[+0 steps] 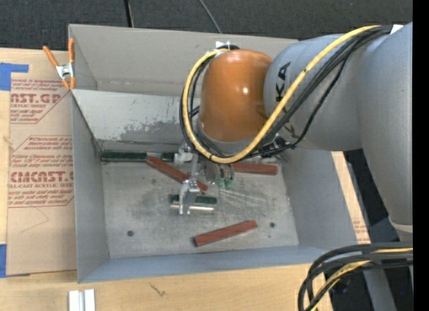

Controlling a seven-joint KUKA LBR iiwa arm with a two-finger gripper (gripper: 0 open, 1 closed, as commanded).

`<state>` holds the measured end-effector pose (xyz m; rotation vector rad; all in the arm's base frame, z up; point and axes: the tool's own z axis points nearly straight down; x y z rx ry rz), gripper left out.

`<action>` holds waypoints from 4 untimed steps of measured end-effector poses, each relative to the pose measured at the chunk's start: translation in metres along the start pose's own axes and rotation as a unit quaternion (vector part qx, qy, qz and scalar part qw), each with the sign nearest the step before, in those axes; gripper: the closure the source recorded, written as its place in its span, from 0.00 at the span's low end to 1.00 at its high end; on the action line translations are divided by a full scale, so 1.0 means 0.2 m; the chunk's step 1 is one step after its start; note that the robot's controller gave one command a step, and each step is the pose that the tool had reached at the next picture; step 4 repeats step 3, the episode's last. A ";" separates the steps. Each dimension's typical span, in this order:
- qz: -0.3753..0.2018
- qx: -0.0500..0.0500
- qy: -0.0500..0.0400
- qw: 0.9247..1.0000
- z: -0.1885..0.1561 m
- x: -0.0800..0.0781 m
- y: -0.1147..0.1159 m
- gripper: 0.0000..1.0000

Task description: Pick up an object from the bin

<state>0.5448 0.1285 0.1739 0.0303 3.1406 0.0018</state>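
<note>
My gripper [188,196] hangs low over the middle of the bin floor, beneath the arm's wrist. A short dark green piece [205,200] lies right beside its tip, touching or nearly touching it. A reddish-brown stick [163,167] lies just behind and to the left, partly hidden by the gripper. Another reddish-brown stick [225,232] rests on the floor toward the front, apart from the gripper.
A long dark green stick [129,157] lies along the foot of the back wall at the left. A third reddish stick [257,168] pokes out to the right under the arm. The arm covers the bin's back right part.
</note>
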 end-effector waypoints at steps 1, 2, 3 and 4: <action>0.010 -0.001 -0.002 1.000 0.49 -0.01 -0.20 1.00; 0.010 -0.001 -0.002 1.000 0.49 -0.01 -0.20 1.00; 0.001 0.000 -0.003 1.000 -0.35 -0.05 -0.17 1.00; 0.001 0.000 -0.003 1.000 -0.35 -0.05 -0.17 1.00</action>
